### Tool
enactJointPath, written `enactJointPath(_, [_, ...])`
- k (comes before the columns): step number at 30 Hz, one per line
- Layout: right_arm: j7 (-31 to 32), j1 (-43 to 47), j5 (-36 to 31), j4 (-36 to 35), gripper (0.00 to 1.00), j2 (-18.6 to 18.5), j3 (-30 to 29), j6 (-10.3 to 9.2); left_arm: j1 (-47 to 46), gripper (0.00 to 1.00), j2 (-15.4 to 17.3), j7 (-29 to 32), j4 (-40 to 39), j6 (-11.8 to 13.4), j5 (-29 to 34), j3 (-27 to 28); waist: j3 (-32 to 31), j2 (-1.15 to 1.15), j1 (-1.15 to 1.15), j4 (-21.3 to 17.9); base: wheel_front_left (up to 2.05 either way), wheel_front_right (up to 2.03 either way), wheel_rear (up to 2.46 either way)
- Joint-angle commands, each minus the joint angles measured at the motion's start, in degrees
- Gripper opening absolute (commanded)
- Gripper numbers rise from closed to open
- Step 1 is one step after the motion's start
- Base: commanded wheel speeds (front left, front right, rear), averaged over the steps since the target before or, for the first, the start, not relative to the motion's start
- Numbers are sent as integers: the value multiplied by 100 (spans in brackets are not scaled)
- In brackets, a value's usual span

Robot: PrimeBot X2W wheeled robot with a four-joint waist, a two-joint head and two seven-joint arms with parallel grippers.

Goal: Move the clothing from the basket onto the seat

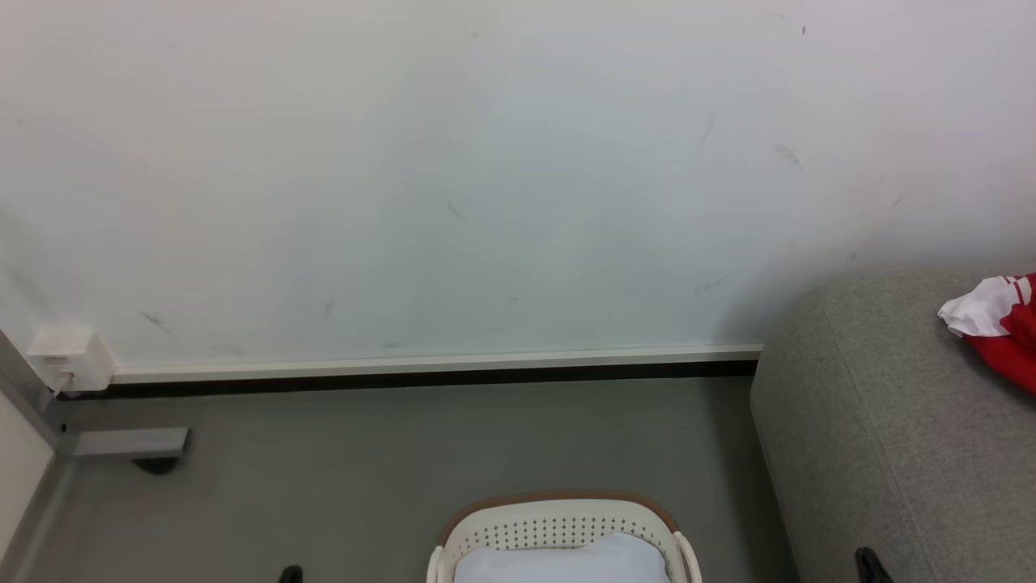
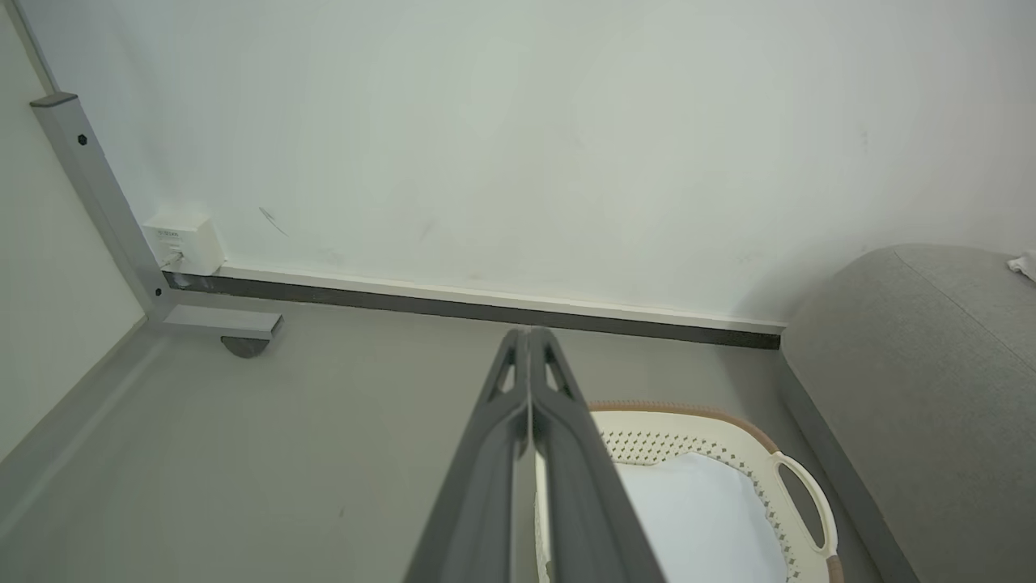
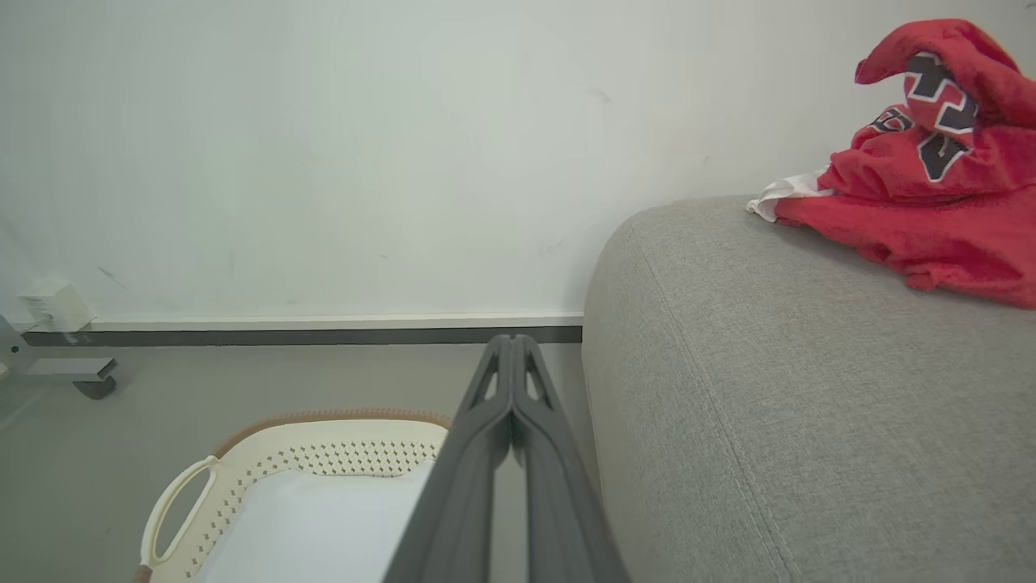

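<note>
The clothing (image 3: 931,178), red jerseys with black-and-white lettering and a white garment edge, lies heaped on the grey seat (image 3: 769,364), at the right edge of the head view (image 1: 1004,324). The cream basket (image 1: 558,498) with its brown rim stands on the floor left of the seat (image 1: 890,421) and holds a pale bluish-white pad (image 1: 566,563). My left gripper (image 2: 528,334) is shut on nothing, above the floor left of the basket (image 2: 672,407). My right gripper (image 3: 511,340) is shut and empty, between the basket (image 3: 324,419) and the seat's side.
A white wall with a dark skirting strip (image 1: 421,376) runs behind the basket. A grey metal frame leg with a foot (image 1: 129,445) and a white wall box (image 1: 69,356) stand at the left corner. Grey floor (image 1: 364,453) lies between them and the basket.
</note>
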Motion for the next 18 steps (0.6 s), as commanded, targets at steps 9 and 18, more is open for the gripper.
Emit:
enactJointPath(9, [281,-251,1250,-176,0,-45,-99,-2,-282,0,30,290,-81,-90,-1248,122,35,0,0,20,0,0,0])
enactJointPath(18, [499,-361,2164,-246,0,-52,-150,-3,-421,0,32,500,-99,-154,-2159,183,67,0,0,37,0,0,0])
